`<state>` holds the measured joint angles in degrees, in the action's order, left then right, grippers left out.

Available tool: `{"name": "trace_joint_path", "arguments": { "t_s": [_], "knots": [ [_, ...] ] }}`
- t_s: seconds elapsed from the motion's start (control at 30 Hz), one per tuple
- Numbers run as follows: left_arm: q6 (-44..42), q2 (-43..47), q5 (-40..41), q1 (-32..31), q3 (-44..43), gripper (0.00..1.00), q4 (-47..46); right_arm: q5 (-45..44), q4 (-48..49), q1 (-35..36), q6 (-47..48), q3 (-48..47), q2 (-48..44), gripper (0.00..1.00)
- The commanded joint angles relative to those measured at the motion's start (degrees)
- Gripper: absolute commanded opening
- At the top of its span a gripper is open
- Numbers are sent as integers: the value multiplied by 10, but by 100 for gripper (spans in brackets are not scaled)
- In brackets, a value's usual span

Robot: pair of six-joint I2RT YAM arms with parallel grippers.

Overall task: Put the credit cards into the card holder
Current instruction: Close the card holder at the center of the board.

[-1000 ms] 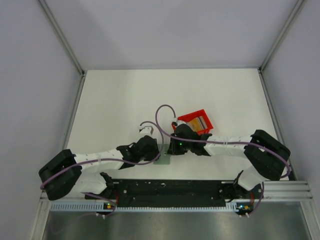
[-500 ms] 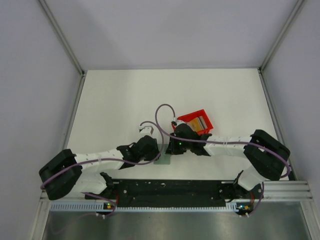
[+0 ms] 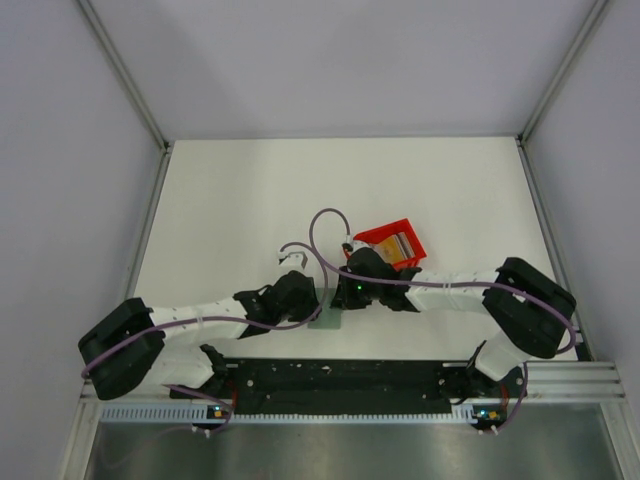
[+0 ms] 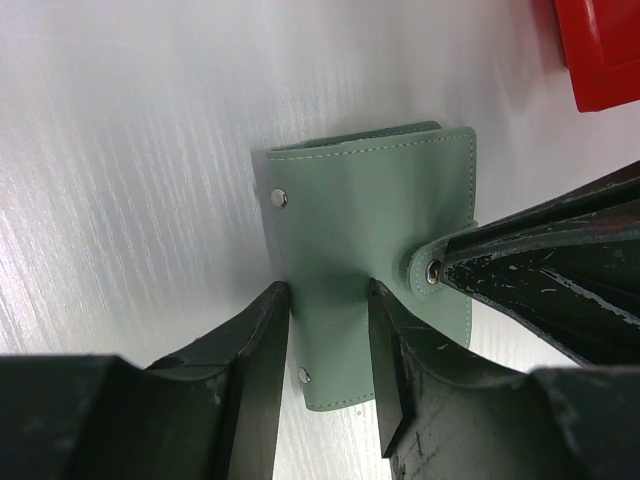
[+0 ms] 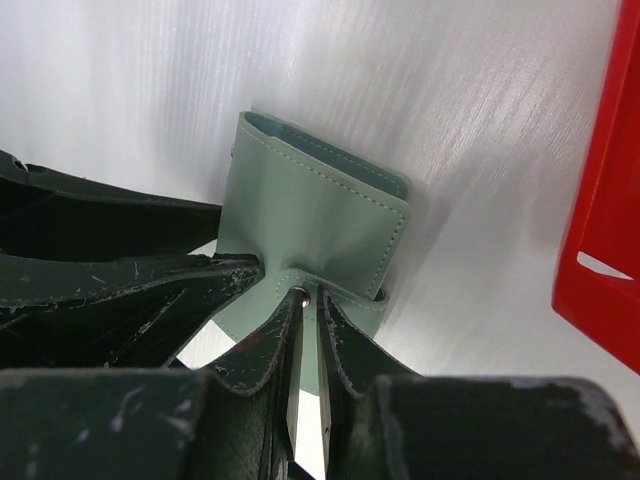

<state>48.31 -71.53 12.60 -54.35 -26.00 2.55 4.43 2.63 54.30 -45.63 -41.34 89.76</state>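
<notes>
The card holder point(image 4: 370, 220) is a closed grey-green wallet lying flat on the white table; it also shows in the right wrist view point(image 5: 310, 210) and the top view point(image 3: 326, 319). My left gripper point(image 4: 325, 300) is open, its fingertips resting on the wallet's near part, one by its left edge. My right gripper point(image 5: 310, 300) is shut on the wallet's snap tab point(image 4: 432, 270). The credit cards point(image 3: 401, 245), tan/orange and whitish, lie in the red bin point(image 3: 375, 236). In the top view both grippers, left point(image 3: 312, 305) and right point(image 3: 340, 300), meet over the wallet.
The red bin stands just behind and right of the wallet; its corner shows in the left wrist view point(image 4: 600, 50) and its wall in the right wrist view point(image 5: 610, 200). Grey walls enclose the table. The black base rail point(image 3: 340, 378) runs along the near edge.
The right arm's elbow has shifted slightly to the left. Both grippers stay at the wallet as before.
</notes>
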Motion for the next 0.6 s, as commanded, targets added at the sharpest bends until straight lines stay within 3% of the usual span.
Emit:
{"name": "trace_joint_path", "arguments": {
  "t_s": [0.0, 0.57],
  "knots": [
    [4, -10, -14, 1, 3, 41, -7, -8, 14, 3, -1, -16, 9, 10],
    [5, -10, -18, 1, 4, 41, -11, -79, -63, 38, 14, -61, 36, 8]
  ]
}}
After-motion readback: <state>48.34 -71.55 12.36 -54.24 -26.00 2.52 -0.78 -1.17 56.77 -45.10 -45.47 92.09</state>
